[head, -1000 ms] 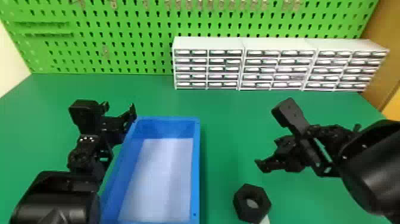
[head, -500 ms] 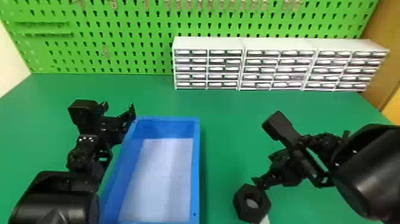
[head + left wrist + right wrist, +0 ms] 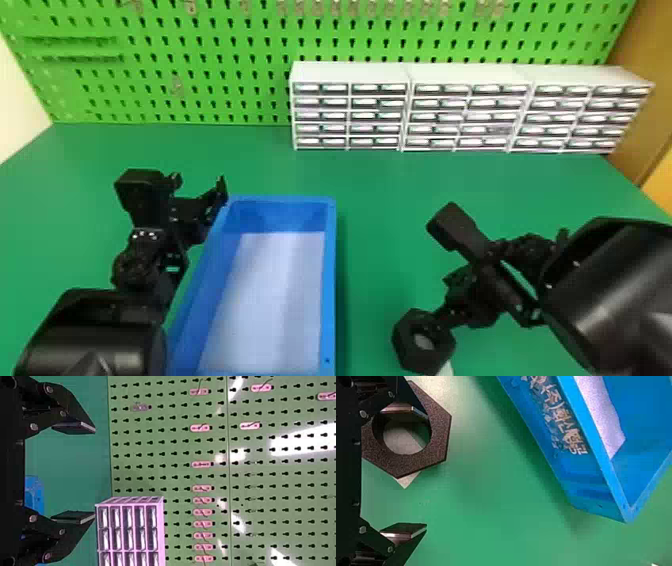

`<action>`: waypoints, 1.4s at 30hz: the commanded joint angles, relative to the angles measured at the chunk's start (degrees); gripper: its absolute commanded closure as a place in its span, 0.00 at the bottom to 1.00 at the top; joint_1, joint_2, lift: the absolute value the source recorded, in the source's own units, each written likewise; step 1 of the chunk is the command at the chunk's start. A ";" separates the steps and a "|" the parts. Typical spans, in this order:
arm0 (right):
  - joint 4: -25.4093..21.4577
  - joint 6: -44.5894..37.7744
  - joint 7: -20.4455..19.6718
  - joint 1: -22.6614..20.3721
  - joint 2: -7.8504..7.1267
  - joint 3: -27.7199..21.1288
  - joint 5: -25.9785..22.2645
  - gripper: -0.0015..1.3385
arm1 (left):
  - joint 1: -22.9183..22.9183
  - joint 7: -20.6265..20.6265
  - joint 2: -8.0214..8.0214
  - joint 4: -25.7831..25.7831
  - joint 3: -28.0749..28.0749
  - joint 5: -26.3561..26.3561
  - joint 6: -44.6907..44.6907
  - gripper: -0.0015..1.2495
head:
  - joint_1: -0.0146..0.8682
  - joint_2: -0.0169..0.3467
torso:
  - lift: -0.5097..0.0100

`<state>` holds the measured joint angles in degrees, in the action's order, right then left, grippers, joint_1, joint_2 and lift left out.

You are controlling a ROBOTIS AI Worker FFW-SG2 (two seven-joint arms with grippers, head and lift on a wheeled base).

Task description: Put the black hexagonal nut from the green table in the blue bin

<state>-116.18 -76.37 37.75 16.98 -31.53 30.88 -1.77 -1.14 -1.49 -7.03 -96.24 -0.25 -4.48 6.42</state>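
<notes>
Task barely begun: black hexagonal nut (image 3: 404,345) on counter (image 3: 380,185), apart from blue bin (image 3: 328,290). Right gripper (image 3: 426,471) at nut, fingers spread, one across hole, nothing pinched; left gripper (image 3: 95,473) near bin, also spread. Grasp, lift, carry, release remain

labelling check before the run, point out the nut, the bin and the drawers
nut (image 3: 440,435): right wrist view, its upper face
bin (image 3: 329,280): head view, right rim
drawers (image 3: 445,117): head view, front of middle unit
</notes>
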 commanded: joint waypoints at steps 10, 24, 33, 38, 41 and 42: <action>3.68 1.75 2.77 -0.37 1.91 1.99 4.85 0.23 | 0.00 0.00 0.00 0.00 0.17 -0.09 -0.01 0.39 | 0.79 0.19 | 0.80; 5.78 2.98 3.21 -0.02 2.08 2.43 6.08 0.24 | 0.00 0.00 0.00 0.09 0.25 -0.09 -0.01 0.39 | 0.79 0.19 | 0.80; 6.49 3.24 3.30 0.51 1.82 3.31 5.99 0.36 | -0.18 0.00 0.00 0.18 0.34 -0.09 -0.01 0.39 | 0.79 0.19 | 0.80; 6.93 3.15 3.82 0.77 1.73 3.75 5.82 0.43 | -0.18 0.00 0.00 0.18 0.34 -0.09 -0.01 0.39 | 0.79 0.19 | 0.80; 7.45 3.15 5.14 1.03 1.73 4.27 6.35 0.45 | -0.18 0.00 0.00 0.18 0.34 -0.09 -0.01 0.39 | 0.79 0.19 | 0.80; 7.63 3.15 5.76 1.03 1.73 4.45 6.87 0.48 | -0.18 0.00 0.00 0.18 0.34 -0.09 -0.01 0.39 | 0.79 0.19 | 0.80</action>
<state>-109.14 -73.19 42.40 17.80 -29.79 34.77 4.20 -1.32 -1.49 -7.03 -96.07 0.09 -4.57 6.41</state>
